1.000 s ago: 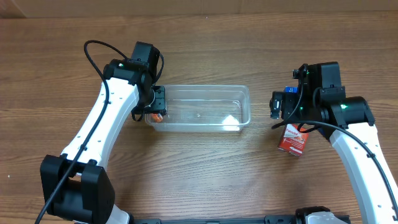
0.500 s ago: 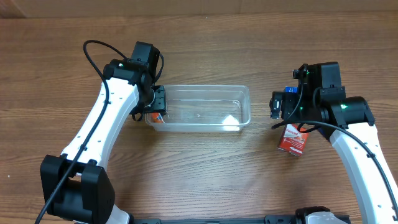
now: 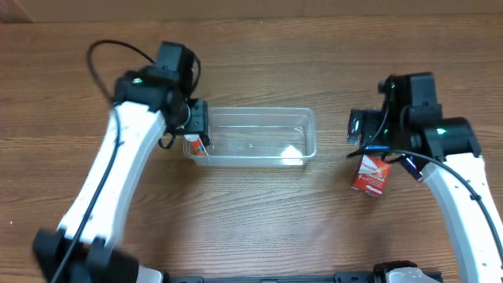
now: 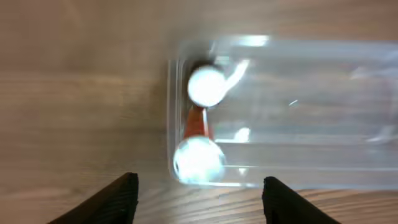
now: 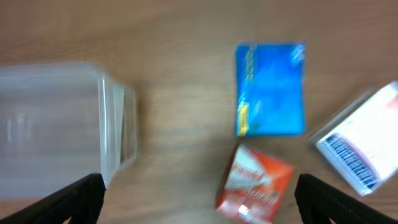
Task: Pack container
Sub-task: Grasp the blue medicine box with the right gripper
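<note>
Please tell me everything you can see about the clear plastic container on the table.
The container is a shallow rectangular tub of clear plastic with rounded corners and a rim; the wood shows through it. It stands upright and open on the table. At its left end lies a small orange and white item, too blurred to name; the rest looks empty. The left pincer is open near that end, not gripping it.

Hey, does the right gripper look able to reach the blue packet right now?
Probably yes. The right gripper is open, and the blue packet lies flat with nothing on top, though the red box sits close beside it.
</note>
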